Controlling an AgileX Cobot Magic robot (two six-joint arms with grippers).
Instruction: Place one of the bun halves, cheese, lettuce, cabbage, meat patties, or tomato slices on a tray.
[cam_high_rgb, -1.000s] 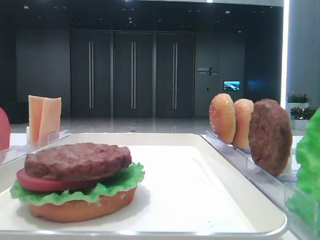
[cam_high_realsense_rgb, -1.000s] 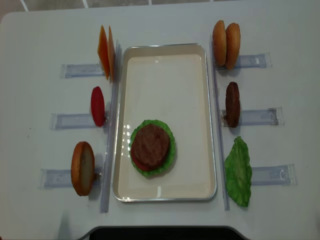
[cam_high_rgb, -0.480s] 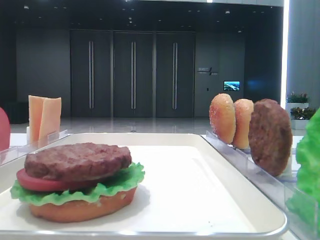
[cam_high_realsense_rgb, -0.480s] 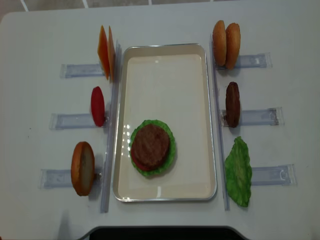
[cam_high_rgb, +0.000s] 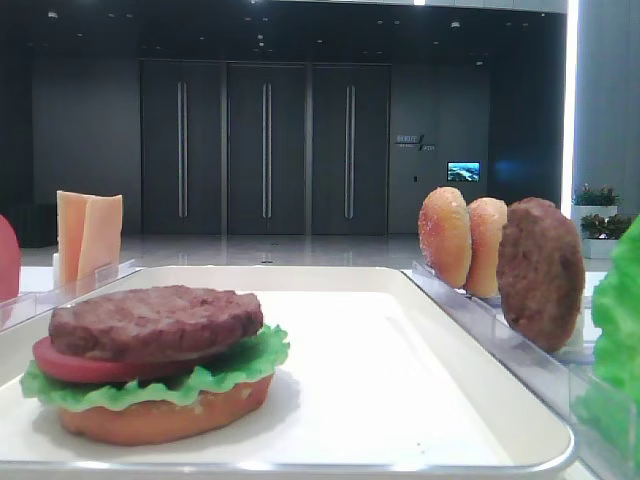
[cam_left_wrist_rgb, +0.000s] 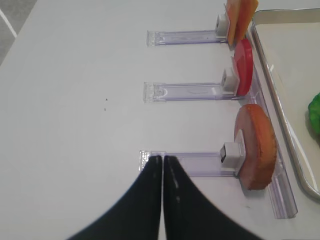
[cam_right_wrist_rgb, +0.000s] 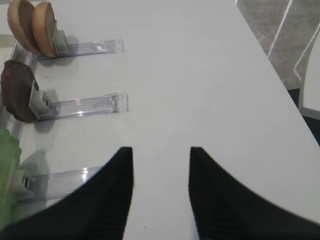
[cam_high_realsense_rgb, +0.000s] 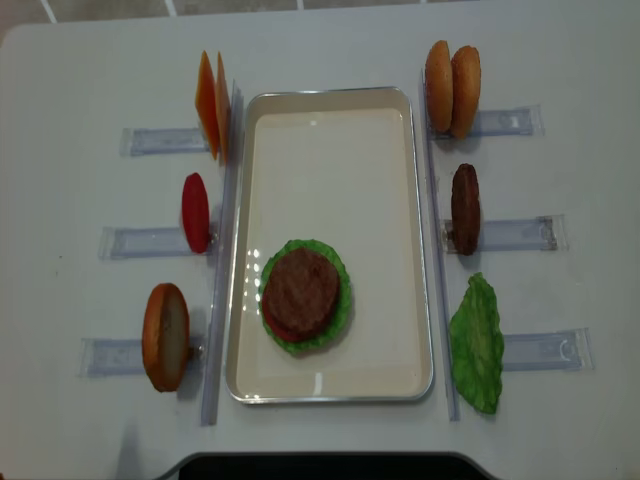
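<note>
The cream tray (cam_high_realsense_rgb: 330, 150) holds a stack of bun half, lettuce, tomato slice and meat patty (cam_high_realsense_rgb: 300, 292). On the left, cheese (cam_high_realsense_rgb: 211, 104), a tomato slice (cam_high_realsense_rgb: 195, 212) and a bun half (cam_high_realsense_rgb: 165, 337) stand in holders. On the right stand two bun halves (cam_high_realsense_rgb: 452, 88), a meat patty (cam_high_realsense_rgb: 464, 208) and lettuce (cam_high_realsense_rgb: 477, 343). My right gripper (cam_right_wrist_rgb: 161, 150) is open over bare table, right of the lettuce's holder (cam_right_wrist_rgb: 65, 177), with nothing between its fingers. My left gripper (cam_left_wrist_rgb: 163, 158) is shut and empty, at the outer end of the bun half's (cam_left_wrist_rgb: 257, 145) holder. No cabbage is in view.
Clear plastic holders (cam_high_realsense_rgb: 515, 233) lie in rows on both sides of the tray, with long clear rails (cam_high_realsense_rgb: 222, 250) along its edges. The white table's right edge (cam_right_wrist_rgb: 270, 65) runs well to the right of my right gripper. Neither arm shows in the overhead view.
</note>
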